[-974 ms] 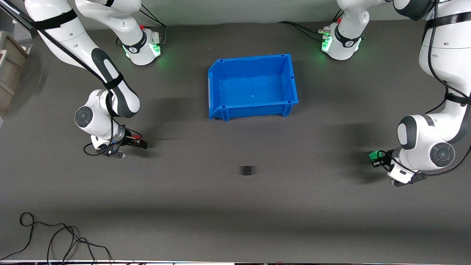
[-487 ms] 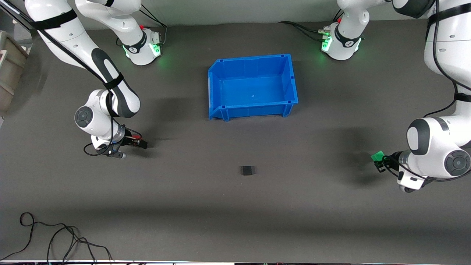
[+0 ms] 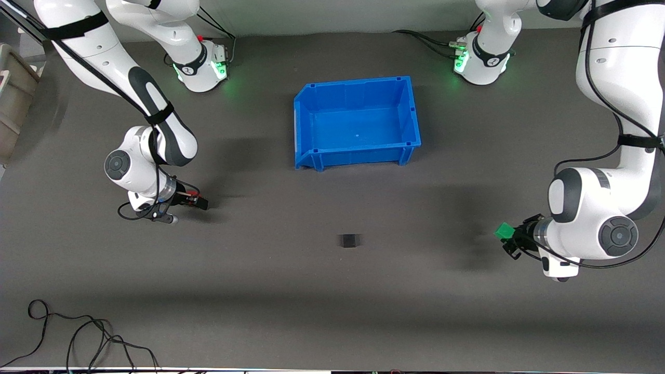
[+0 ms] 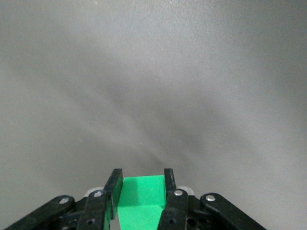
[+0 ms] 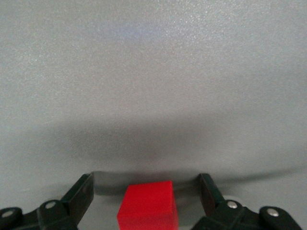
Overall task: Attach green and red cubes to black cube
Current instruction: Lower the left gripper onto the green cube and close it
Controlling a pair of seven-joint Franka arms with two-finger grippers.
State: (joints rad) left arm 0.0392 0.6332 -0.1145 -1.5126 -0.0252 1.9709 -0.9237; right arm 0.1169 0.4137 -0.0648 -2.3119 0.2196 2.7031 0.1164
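From the front, the left hand [image 3: 506, 235] holds the green cube [image 3: 503, 230] above the surface [image 3: 332, 301]. The black cube [image 3: 349, 240] sits nearer the camera than the blue bin [image 3: 311, 109].

Left wrist: fingers [image 4: 114, 188] squeeze the green cube [image 4: 141, 199].

Right wrist: the right hand [image 5: 146, 196] is wide open around the red cube [image 5: 148, 205], not touching it.

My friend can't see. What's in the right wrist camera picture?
A red cube sits on the grey table between the fingers of the right gripper, which is open and not touching it. Nothing else shows but a dark shadow.
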